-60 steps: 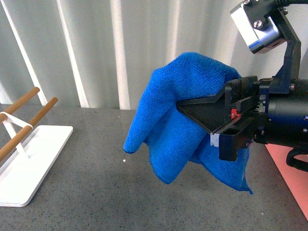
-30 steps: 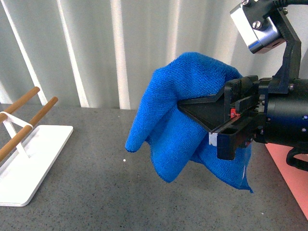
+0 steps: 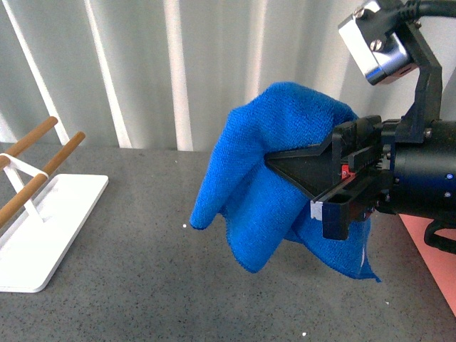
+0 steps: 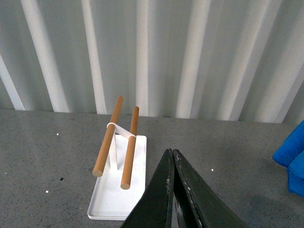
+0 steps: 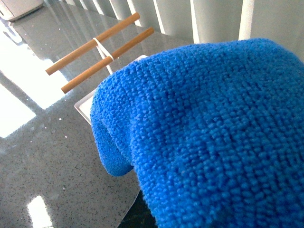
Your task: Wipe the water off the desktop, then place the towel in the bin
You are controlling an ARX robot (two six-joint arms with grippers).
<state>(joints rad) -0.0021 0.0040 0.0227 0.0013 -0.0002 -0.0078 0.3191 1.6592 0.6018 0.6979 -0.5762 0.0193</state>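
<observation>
Towel (image 3: 263,192) is hanging in the air above the desk (image 3: 135,285), clear of the surface. It is bunching and drooping in folds, with one corner pointing down at the lower right. Right gripper (image 3: 299,171) is reaching in from the right and holding it. Its jaws are clamping on the cloth, with one black triangular finger lying across the front of the folds and the other hidden behind them. In the right wrist view the blue nubbly cloth is filling most of the picture. Bin (image 3: 436,246) is showing as a pink sliver at the right edge, beneath the right arm, near the towel's lower corner. White rack (image 3: 50,228) with two wooden rods (image 3: 39,178) is standing on the desk, well to the left. Left gripper (image 4: 171,159) is hovering over the desk, jaws pressing together and gripping nothing.
</observation>
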